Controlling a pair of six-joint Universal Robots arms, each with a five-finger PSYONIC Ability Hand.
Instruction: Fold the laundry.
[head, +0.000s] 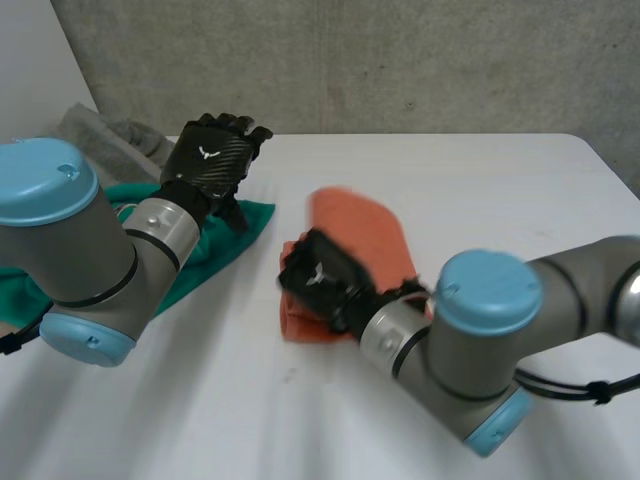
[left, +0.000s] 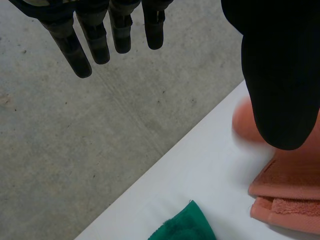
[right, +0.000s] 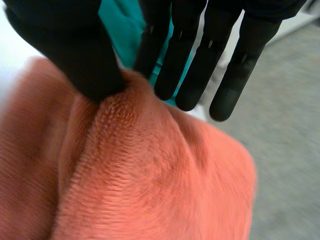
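An orange towel (head: 360, 225) lies folded in the middle of the white table (head: 480, 190). My right hand (head: 318, 275) lifts its near left edge. In the right wrist view the thumb and a finger of that hand (right: 65, 45) pinch a raised ridge of the orange towel (right: 140, 175), the other fingers straight beside it. My left hand (head: 212, 150) is held up above a green cloth (head: 235, 235), holding nothing. Its fingers (left: 95, 40) hang straight in the left wrist view, well above the orange towel (left: 290, 190) and a corner of the green cloth (left: 185, 225).
A grey cloth (head: 110, 135) lies crumpled at the table's far left, behind the green one. The table's far edge (left: 165, 155) borders grey concrete. Bare tabletop stretches to the right of the orange towel and along the near side.
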